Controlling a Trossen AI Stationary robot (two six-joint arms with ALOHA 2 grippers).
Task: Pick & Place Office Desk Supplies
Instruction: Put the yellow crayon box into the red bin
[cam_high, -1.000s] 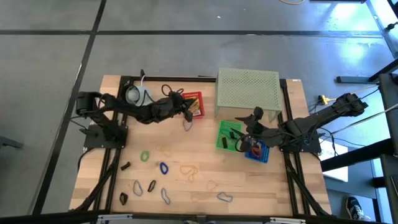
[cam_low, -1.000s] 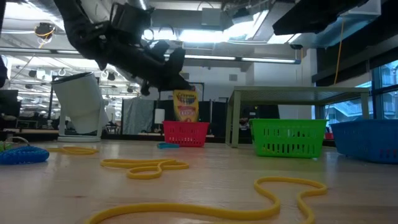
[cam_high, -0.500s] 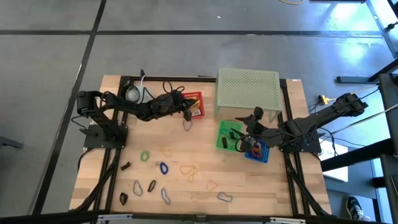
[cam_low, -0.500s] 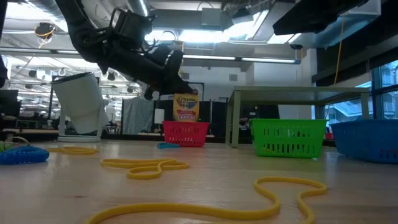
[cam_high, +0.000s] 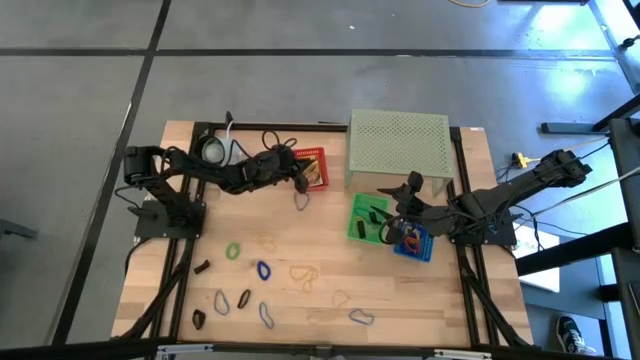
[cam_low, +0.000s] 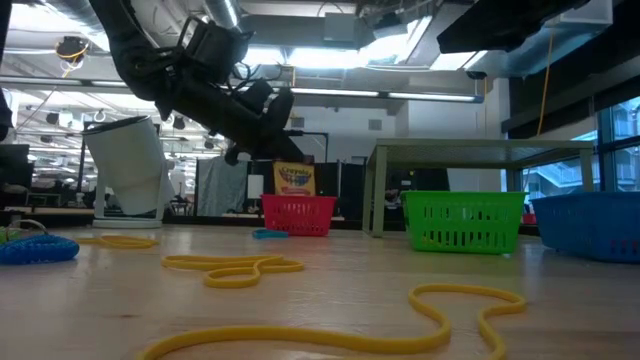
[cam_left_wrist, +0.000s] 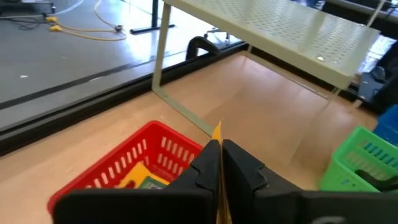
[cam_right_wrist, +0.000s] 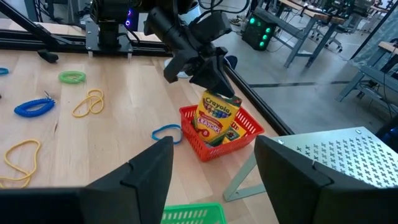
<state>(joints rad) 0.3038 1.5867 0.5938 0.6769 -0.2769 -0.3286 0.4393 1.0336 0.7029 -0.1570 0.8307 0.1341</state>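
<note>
The yellow crayon box is standing upright in the red basket, its lower end inside and the printed face sticking up above the rim. The left gripper is pinched narrow on the box's top edge; in the left wrist view the fingers sit almost together with just the thin yellow edge between them.

The red basket sits near the back of the table, beside the pale green perforated stand. A green basket has a couple of small dark clips in it, and a blue basket next to it holds some red and orange bits, too small to tell what.

The right gripper is parked over the green and blue baskets, fingers part open, holding nothing.

The low view shows the box poking out of the red basket under the left arm, plus yellow loops in front. The high view shows the blue, green and black loops scattered on the front left of the table. A small blue loop lies just beside the red basket.
</note>
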